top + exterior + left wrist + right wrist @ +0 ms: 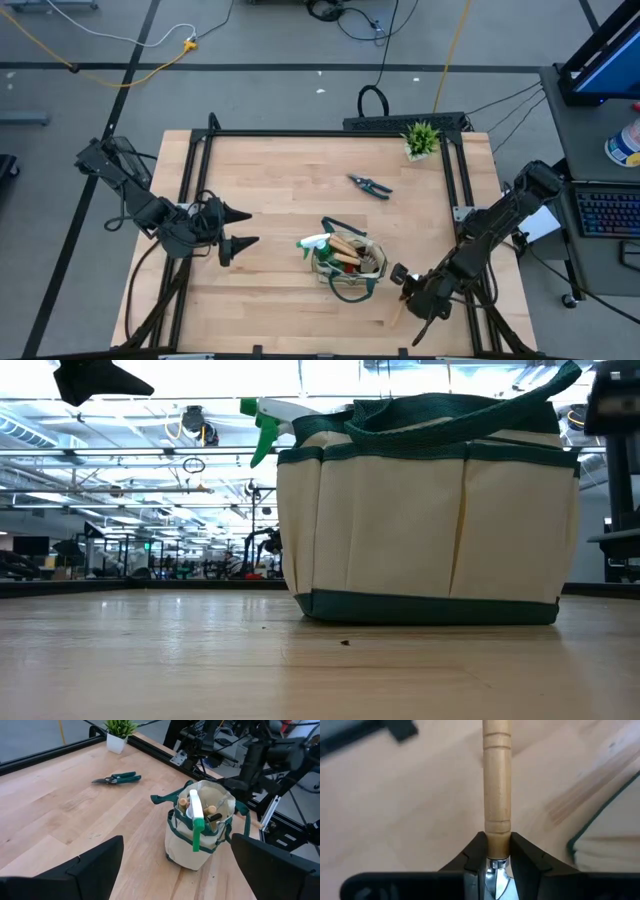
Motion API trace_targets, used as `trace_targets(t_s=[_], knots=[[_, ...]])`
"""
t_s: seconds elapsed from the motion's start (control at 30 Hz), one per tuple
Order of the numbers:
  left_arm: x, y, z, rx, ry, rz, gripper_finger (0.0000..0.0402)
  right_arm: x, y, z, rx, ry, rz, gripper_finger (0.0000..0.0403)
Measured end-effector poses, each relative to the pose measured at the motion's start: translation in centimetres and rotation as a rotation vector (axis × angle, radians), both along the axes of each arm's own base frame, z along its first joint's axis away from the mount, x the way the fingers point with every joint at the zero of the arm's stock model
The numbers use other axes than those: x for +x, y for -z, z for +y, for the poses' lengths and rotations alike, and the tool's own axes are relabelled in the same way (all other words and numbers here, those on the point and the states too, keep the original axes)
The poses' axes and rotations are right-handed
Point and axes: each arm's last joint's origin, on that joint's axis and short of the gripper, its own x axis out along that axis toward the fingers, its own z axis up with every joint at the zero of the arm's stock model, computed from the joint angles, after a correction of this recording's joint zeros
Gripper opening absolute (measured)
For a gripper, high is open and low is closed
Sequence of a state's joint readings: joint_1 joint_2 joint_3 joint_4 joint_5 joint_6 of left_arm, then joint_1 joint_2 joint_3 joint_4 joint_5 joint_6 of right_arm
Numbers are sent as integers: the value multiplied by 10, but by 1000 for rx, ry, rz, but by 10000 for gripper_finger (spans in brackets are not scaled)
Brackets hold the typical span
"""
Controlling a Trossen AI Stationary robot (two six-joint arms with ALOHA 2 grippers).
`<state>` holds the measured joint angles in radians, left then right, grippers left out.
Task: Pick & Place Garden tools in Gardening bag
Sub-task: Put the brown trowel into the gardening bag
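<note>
The right gripper [492, 851] is clamped on a wooden-handled tool [497, 780] beside the gardening bag [350, 262]. Next it must probably lift this over the bag's rim. The left gripper [240, 228] waits, jaws wide apart

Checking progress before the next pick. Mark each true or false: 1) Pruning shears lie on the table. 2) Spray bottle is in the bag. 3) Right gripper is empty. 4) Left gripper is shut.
1) True: the pruning shears lie apart from the gardening bag.
2) True: the spray bottle stands in it.
3) False: the right gripper clamps a wooden-handled tool.
4) False: the left gripper is open.
</note>
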<state>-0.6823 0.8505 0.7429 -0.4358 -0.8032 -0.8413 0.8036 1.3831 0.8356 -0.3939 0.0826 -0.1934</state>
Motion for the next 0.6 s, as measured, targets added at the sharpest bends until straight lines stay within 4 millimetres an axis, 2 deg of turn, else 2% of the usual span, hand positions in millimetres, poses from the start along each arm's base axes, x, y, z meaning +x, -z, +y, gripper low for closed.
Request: trace_targets(t_s=[0.33, 0.6], knots=[[2, -4, -2, -5, 11, -36, 379, 18, -46, 15, 136, 104, -112, 55], [3, -8, -3, -20, 17, -72, 370, 43, -91, 16, 284, 216, -286, 55]])
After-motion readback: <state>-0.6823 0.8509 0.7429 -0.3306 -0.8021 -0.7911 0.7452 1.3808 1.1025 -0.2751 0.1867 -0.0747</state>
